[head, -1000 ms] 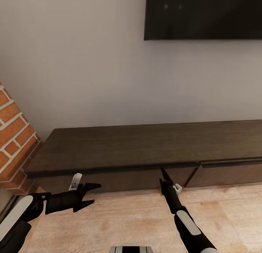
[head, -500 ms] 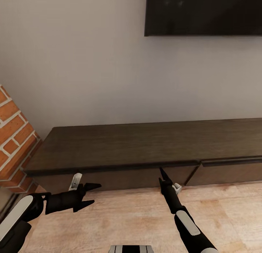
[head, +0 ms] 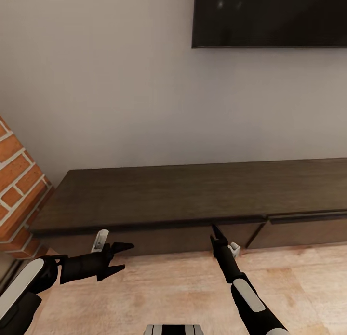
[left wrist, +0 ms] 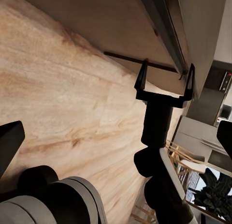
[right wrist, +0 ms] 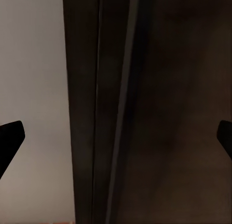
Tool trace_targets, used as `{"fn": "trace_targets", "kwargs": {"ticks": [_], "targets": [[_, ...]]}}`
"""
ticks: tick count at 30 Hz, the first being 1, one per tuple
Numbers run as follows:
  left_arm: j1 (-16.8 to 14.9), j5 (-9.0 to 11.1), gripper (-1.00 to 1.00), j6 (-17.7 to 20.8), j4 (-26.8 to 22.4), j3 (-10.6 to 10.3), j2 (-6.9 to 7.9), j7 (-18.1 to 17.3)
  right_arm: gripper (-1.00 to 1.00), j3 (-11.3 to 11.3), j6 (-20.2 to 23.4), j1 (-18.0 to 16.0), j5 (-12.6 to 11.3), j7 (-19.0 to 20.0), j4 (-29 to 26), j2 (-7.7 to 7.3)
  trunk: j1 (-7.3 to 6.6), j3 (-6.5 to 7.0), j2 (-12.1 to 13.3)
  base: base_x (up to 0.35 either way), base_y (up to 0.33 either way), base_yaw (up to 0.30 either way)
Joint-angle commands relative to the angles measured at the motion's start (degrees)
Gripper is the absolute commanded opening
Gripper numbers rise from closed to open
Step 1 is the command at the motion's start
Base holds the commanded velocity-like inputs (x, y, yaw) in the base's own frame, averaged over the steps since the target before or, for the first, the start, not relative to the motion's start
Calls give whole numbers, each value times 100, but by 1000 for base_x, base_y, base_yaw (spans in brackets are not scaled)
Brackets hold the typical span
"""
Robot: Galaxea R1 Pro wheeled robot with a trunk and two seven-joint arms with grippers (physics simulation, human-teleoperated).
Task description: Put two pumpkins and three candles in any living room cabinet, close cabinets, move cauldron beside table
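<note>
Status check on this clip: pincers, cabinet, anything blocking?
Left pincer open, empty, above floor. Right pincer open, tips at cabinet drawer front's upper edge. Drawers look shut. Nothing in the way.

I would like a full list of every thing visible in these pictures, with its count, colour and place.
cabinet: one, dark brown, long and low against the wall, drawer fronts shut as far as the head view shows.
television: one, black, on the wall above the cabinet's right part.
wall: one, pale grey, behind the cabinet.
brick fireplace side: one, red-orange with pale mortar, left of the cabinet.
floor: light wood, in front of the cabinet.
left claw: one, black, open, low over the floor near the cabinet's left front.
right claw: one, black, open, its tips at the top edge of a drawer front.
</note>
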Motion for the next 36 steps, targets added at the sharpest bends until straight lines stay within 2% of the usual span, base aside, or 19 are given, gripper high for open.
{"fn": "trace_targets", "kwargs": {"ticks": [1, 18, 21, 26, 28, 36], "targets": [[-3, 61, 100, -2, -3, -5, 3, 57, 100, 13, 21, -3, -62, 20, 4, -2, 1, -4, -2, 151, 0, 0], [-3, 61, 100, -2, -9, 0, 3, 56, 100, 9, 24, -3, -67, 20, 5, -2, 1, -4, -2, 49, 0, 0], [-3, 61, 100, -2, -11, -3, 3, 57, 100, 9, 24, -3, -67, 20, 5, -2, 8, -71, -6, 0, 0, 0], [-3, 61, 100, -2, -12, -6, 1, 53, 100, 9, 24, -3, -67, 20, 5, -2, 8, -71, -6, 0, 0, 0], [-3, 61, 100, -2, -12, -7, -2, 54, 100, 9, 24, -3, -67, 20, 5, -2, 13, -115, -8, 0, 0, 0], [-3, 61, 100, -2, -12, -7, 0, 54, 100, 9, 24, -3, -67, 20, 5, -2, 13, -115, -8, 0, 0, 0]]}}
